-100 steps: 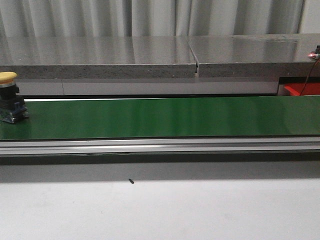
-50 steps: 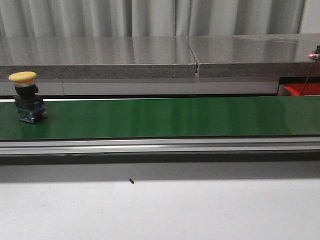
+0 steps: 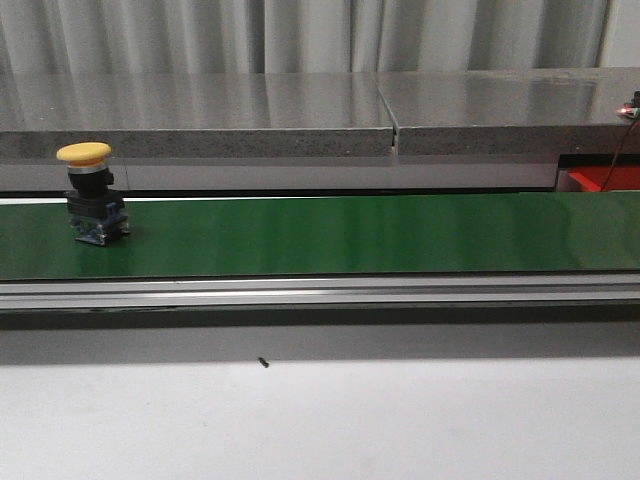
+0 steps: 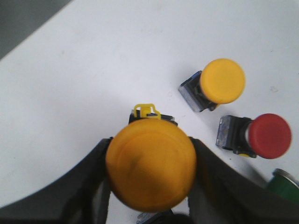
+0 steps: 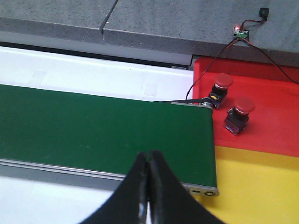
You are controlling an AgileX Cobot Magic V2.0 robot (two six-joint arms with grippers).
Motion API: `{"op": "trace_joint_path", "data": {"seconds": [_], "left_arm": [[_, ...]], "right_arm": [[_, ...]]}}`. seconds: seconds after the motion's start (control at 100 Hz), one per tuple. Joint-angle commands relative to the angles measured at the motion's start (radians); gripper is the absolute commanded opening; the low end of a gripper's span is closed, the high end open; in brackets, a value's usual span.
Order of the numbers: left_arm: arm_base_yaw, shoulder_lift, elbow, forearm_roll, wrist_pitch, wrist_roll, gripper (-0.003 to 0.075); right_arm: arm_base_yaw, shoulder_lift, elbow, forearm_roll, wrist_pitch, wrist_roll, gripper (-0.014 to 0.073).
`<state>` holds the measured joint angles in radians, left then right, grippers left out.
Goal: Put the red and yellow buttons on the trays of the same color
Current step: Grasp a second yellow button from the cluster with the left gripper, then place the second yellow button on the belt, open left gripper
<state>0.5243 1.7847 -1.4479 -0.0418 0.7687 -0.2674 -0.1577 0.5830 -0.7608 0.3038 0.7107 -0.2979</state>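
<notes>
A yellow button [image 3: 90, 195] stands upright on the green belt [image 3: 350, 235] near its left end in the front view; neither gripper shows there. In the left wrist view my left gripper [image 4: 150, 158] is shut on another yellow button [image 4: 149, 170], its fingers [image 4: 96, 186] against both sides of the cap. Beyond it on the white table lie a yellow button [image 4: 219, 84] and a red button [image 4: 261, 136]. My right gripper [image 5: 149, 158] is shut and empty over the belt's [image 5: 93, 135] near edge. The red tray [image 5: 271, 126] holds two red buttons [image 5: 219, 88] [image 5: 239, 114]; the yellow tray [image 5: 257, 191] adjoins it.
A grey stone ledge [image 3: 300, 115] runs behind the belt, and an aluminium rail [image 3: 320, 292] along its front. A small board with a lit red LED and wires [image 5: 240, 32] sits on the ledge above the red tray. A green-capped part [image 4: 284, 184] shows at the left wrist view's edge.
The yellow button on the belt has travelled to the right, from the frame's left edge to further along the belt.
</notes>
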Motion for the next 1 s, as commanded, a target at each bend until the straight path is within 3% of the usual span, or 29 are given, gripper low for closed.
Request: {"op": "trace_joint_path", "data": {"seconds": [0.0,0.26,0.6,0.99], "left_arm": [[0.001,-0.115,-0.031,-0.003,-0.014,0.041,0.019],[-0.079,-0.183,-0.021,-0.083,0.089,0.141,0.019],[-0.235,-0.189,0.093,-0.121,0.063,0.161,0.019],[-0.271,-0.175,0.141,-0.13,0.076,0.164,0.0191]], "right_arm": [[-0.001,0.002,-0.024,0.016,-0.068,-0.008,-0.0066],[-0.001,0.002,-0.024,0.016,-0.068,-0.008,-0.0066],[-0.001,0.002,-0.024,0.016,-0.068,-0.008,-0.0066],[-0.001,0.002,-0.024,0.016,-0.068,-0.008,-0.0066]]}}
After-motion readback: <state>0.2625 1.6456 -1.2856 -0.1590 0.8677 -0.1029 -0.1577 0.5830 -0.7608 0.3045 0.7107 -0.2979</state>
